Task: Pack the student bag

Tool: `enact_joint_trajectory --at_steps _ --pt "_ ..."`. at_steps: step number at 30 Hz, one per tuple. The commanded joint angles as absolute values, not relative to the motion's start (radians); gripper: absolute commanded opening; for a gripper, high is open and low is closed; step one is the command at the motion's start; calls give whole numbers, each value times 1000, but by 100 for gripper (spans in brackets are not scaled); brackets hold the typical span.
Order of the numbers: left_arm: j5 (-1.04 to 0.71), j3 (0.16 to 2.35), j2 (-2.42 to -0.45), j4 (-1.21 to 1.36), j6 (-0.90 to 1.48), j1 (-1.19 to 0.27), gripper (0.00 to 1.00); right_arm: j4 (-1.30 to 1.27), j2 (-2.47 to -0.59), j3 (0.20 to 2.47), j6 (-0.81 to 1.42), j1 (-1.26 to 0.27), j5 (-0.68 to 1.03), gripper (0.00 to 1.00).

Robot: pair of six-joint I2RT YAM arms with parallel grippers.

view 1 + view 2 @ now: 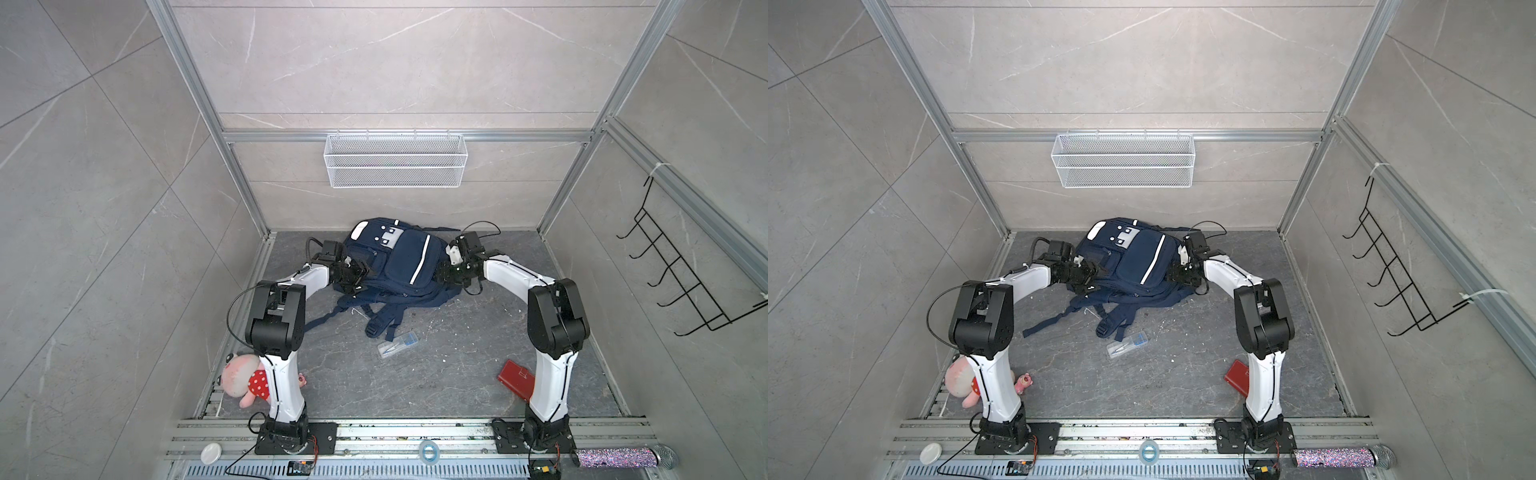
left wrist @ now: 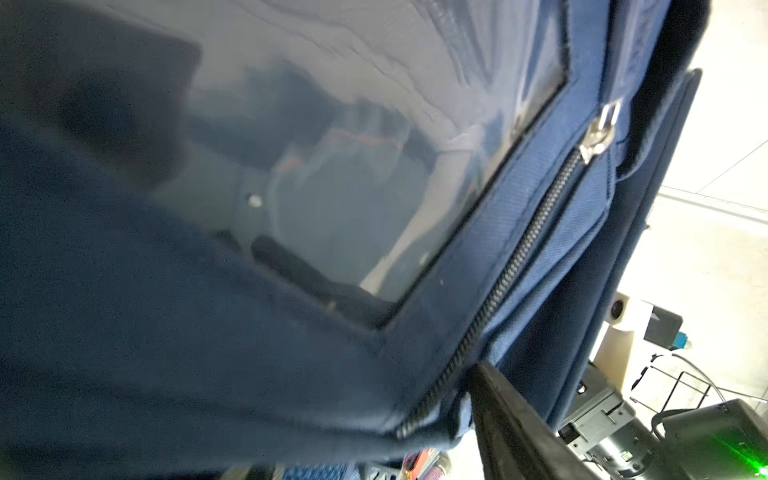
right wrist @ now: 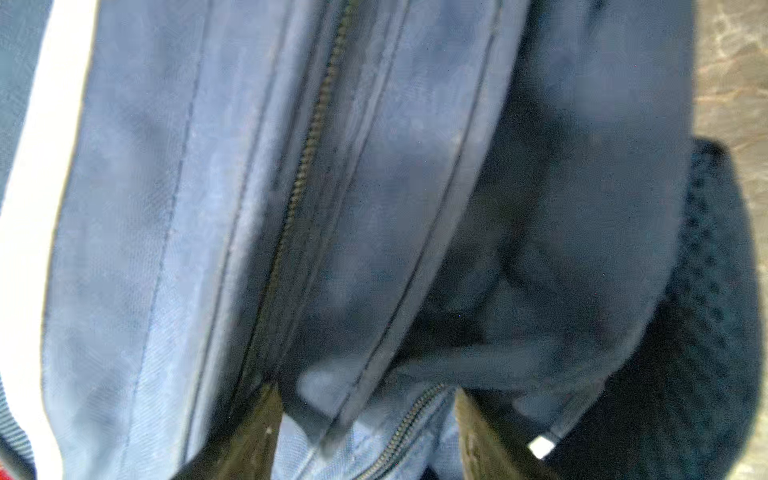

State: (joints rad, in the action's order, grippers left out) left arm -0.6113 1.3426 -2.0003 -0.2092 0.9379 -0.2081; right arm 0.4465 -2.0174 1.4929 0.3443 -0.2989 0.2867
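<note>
I read student bag (image 1: 405,257) navy with white stripes | plush toy (image 1: 239,376) pink, red white-dotted | booklet (image 1: 515,380) red | table (image 1: 436,374) dark grey, veined | basket (image 1: 395,166) white mesh

Both arms arched forward with raised elbows, wrists turned inward. The right end effector (image 3: 365,436) stood spread; the left end effector (image 1: 356,272) showed one finger (image 2: 511,415).

Mid-floor obstacles — straps (image 1: 380,322), clear case (image 1: 397,344)

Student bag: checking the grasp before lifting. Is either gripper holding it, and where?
Cannot tell: the right gripper straddles a zipper seam on the student bag's side; left gripper sits at the opposite side.
</note>
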Motion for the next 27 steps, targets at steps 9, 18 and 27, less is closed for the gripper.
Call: enact_joint_trajectory --at_steps 9,18,27 --pt "-632 1341 -2014 -80 1063 -247 0 335 -1891 1419 244 -327 346 78" --pt "-636 1339 -1905 -84 1201 -252 0 392 -1648 1408 132 -400 353 86" --pt "-649 1235 -1826 163 1483 -242 0 429 -1607 1413 232 -547 368 74"
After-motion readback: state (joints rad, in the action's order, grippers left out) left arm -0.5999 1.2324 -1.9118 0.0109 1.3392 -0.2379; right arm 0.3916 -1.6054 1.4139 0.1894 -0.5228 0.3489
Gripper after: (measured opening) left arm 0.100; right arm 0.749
